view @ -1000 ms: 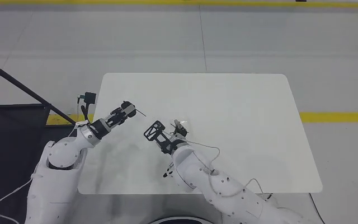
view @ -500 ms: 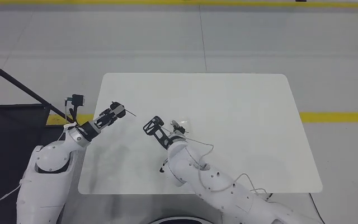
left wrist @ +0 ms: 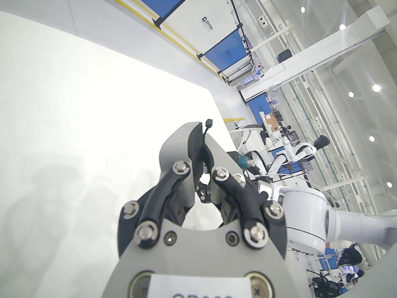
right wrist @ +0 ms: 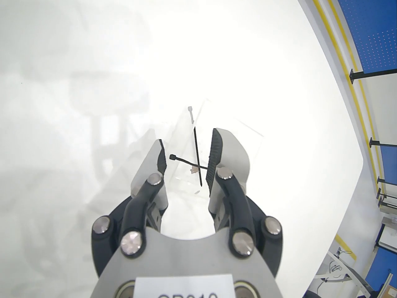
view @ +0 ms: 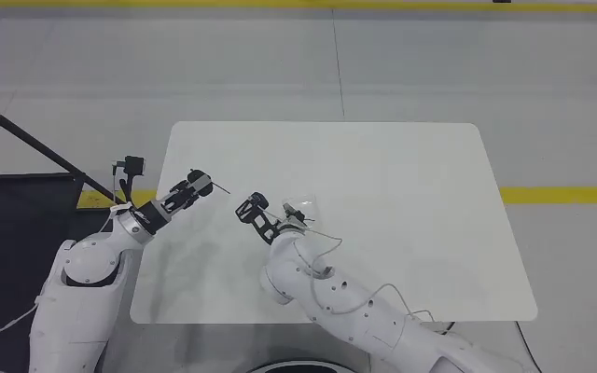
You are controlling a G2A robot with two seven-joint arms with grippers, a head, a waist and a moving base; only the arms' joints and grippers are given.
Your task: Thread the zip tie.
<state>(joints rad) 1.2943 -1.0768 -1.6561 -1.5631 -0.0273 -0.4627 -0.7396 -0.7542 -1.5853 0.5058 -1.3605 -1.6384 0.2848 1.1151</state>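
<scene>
My left gripper (view: 198,181) hovers over the table's left part, shut on a thin black zip tie (view: 218,188). In the left wrist view the tie's square head (left wrist: 209,123) sticks out past the closed fingertips (left wrist: 195,134). My right gripper (view: 250,206) stands partly open near the table's middle-left, with nothing held. In the right wrist view two more black zip ties (right wrist: 196,153) lie crossed on the table beyond the open gripper (right wrist: 187,151), with the head end of one looking pale. They rest on a clear plastic sheet (right wrist: 235,128).
The white table (view: 401,186) has wide bare room to the right and back. A black rod (view: 47,154) slants past the table's left edge. The clear sheet with the spare ties (view: 298,213) lies just right of the right gripper.
The left arm pulled back to the left with its zip tie, then held. The right gripper shifted slightly left and farther from the front edge, closing partway.
</scene>
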